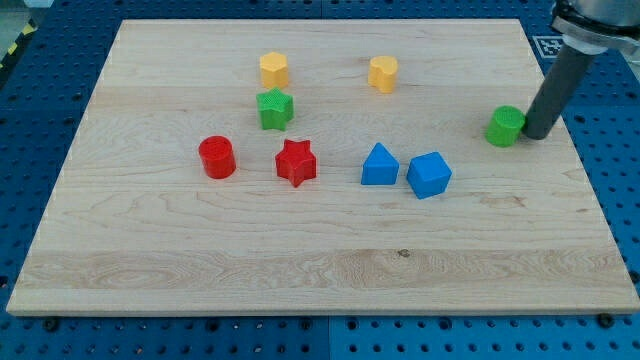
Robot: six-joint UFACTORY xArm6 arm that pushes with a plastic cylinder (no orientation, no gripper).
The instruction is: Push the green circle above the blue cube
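The green circle (505, 126) sits on the wooden board near the view's right edge. My tip (535, 133) stands right next to it on its right side, touching or nearly touching it. The blue cube (429, 175) lies lower and to the left of the green circle. A blue triangle (379, 165) sits just left of the blue cube.
A green star (274, 108), a red star (296, 162) and a red cylinder (216, 157) lie left of centre. Two yellow blocks (273, 69) (383, 73) sit near the view's top. The board's right edge (585, 170) is close to my tip.
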